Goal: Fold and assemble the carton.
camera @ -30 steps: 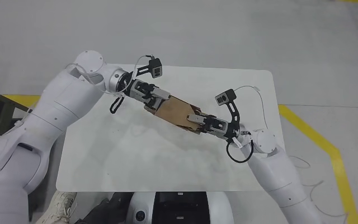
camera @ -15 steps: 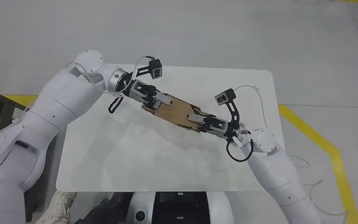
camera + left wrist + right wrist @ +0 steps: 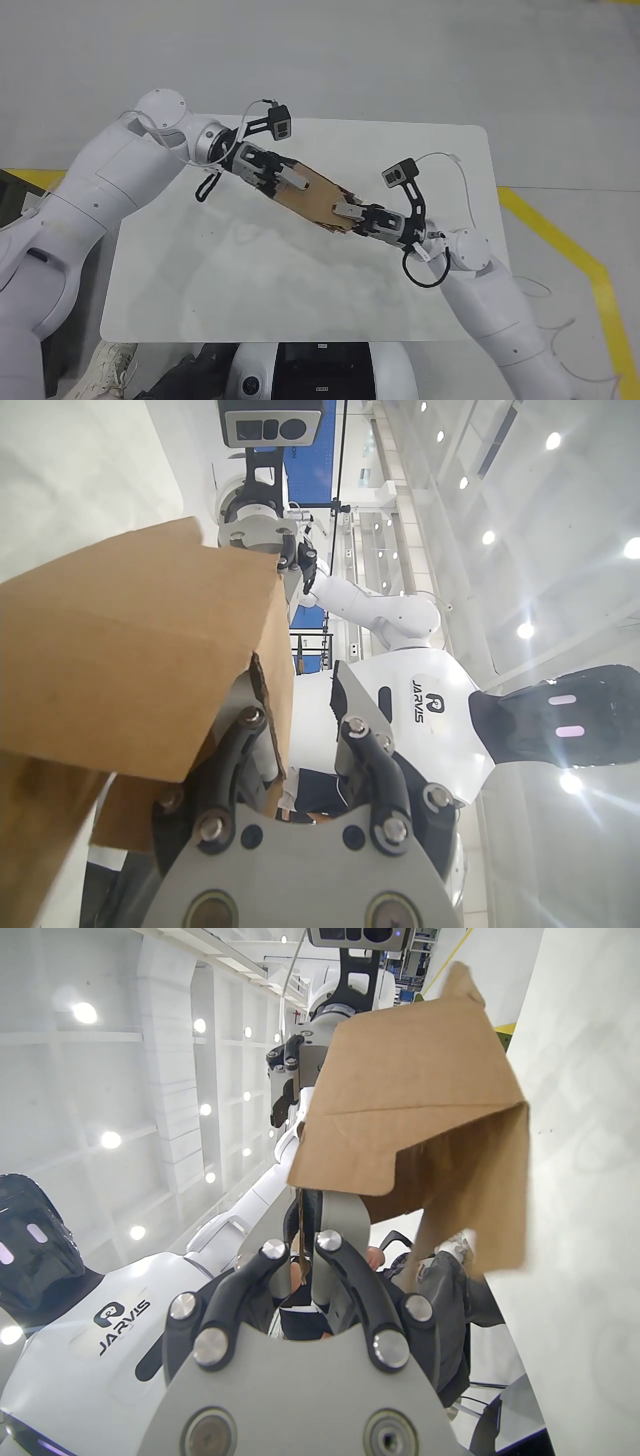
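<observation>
**Carton over the table's middle, pinched at one end**

Holds the brown carton (image 3: 312, 197) over the middle of the white table (image 3: 180, 290), slanted from the table's far left toward its right edge. Keeps the lower edge clear of the tabletop.

Pinches the end nearer the table's right edge with the right gripper (image 3: 352, 213). Jaws nearly together, with a thin cardboard flap edge-on between the two fingers (image 3: 340, 1223) in the right wrist view. Shows there also two panels meeting at a sharp fold, the end standing open, and a loose flap hanging on the side toward the tabletop.

Meets the other end, nearer the table's far left corner, with the left gripper (image 3: 284, 177). Jaws well apart there, not clamped on anything. Has one finger tucked behind the carton's side wall, touching it or just beside it. Has the other finger (image 3: 352, 705) clear of the cardboard, with open space between the two. Lays a pale finger over the carton's upper face at that end in the top view.

Shows in the left wrist view a broad upper panel with a crease across it, folded down into a narrow side wall with a rough corrugated edge.
</observation>
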`<act>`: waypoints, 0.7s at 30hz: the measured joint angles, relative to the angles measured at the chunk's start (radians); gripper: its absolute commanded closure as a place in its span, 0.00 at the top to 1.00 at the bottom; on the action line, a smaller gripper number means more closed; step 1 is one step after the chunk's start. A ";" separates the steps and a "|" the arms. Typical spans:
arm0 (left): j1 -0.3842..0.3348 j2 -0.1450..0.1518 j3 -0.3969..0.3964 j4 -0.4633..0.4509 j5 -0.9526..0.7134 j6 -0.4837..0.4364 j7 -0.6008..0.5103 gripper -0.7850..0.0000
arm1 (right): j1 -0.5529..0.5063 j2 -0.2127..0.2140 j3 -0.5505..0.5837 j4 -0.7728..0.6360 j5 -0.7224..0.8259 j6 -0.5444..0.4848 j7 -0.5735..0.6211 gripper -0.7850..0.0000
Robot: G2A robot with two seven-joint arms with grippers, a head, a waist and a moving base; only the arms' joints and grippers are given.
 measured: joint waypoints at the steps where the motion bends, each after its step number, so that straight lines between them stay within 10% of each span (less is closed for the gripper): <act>1: -0.001 0.000 0.002 -0.001 -0.005 -0.001 0.000 0.30 | 0.001 -0.001 -0.002 0.001 -0.002 0.000 -0.002 0.00; 13: -0.012 0.006 0.022 0.003 -0.023 -0.006 0.000 0.25 | 0.003 -0.004 -0.005 0.008 -0.004 -0.007 -0.006 0.00; 21: -0.019 0.007 0.033 0.007 -0.021 -0.009 0.000 0.00 | 0.001 -0.004 -0.001 0.004 -0.004 -0.008 -0.007 0.04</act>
